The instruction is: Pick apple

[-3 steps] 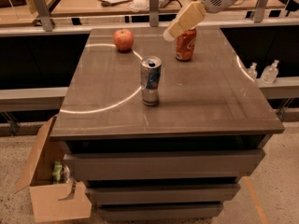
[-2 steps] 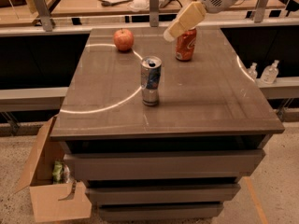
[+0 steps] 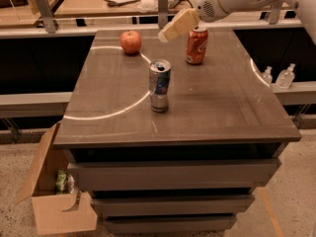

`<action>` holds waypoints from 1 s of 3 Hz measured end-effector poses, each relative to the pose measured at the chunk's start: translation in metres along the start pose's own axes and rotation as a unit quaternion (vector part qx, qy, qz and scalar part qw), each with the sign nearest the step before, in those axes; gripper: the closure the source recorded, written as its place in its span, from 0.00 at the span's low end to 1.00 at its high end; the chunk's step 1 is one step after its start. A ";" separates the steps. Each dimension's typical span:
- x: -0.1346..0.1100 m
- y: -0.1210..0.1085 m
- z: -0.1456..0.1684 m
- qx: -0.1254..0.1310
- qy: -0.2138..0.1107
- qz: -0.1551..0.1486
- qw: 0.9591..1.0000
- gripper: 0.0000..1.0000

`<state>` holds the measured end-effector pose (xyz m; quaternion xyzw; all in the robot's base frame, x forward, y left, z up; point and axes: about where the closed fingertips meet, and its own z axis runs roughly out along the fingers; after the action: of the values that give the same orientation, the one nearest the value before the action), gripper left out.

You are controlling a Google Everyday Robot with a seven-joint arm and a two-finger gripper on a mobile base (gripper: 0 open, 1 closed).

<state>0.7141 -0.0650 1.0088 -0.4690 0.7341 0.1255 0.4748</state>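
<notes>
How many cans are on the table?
2. An orange soda can stands at the back, right of the apple; a silver can stands near the middle. The gripper hovers between the apple and the orange soda can. None seem hidden.

My end effector (image 3: 164,34), hovering over the far side of the counter (image 3: 217,102) beside the orange can (image 3: 196,45), is showing matt cream plastic. The counter is gleaming smooth, throwing back light. The apple (image 3: 131,42) is looking waxy, the orange can and silver can (image 3: 160,85) shiny metal, the box (image 3: 54,211) dull cardboard.
</notes>
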 end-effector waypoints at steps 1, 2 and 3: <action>0.003 -0.017 0.037 0.008 -0.020 0.006 1.000 0.00; 0.001 -0.027 0.071 0.006 -0.025 -0.003 1.000 0.00; -0.001 -0.027 0.101 -0.002 -0.024 -0.009 1.000 0.00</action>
<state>0.7942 -0.0152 0.9642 -0.4731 0.7184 0.1340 0.4921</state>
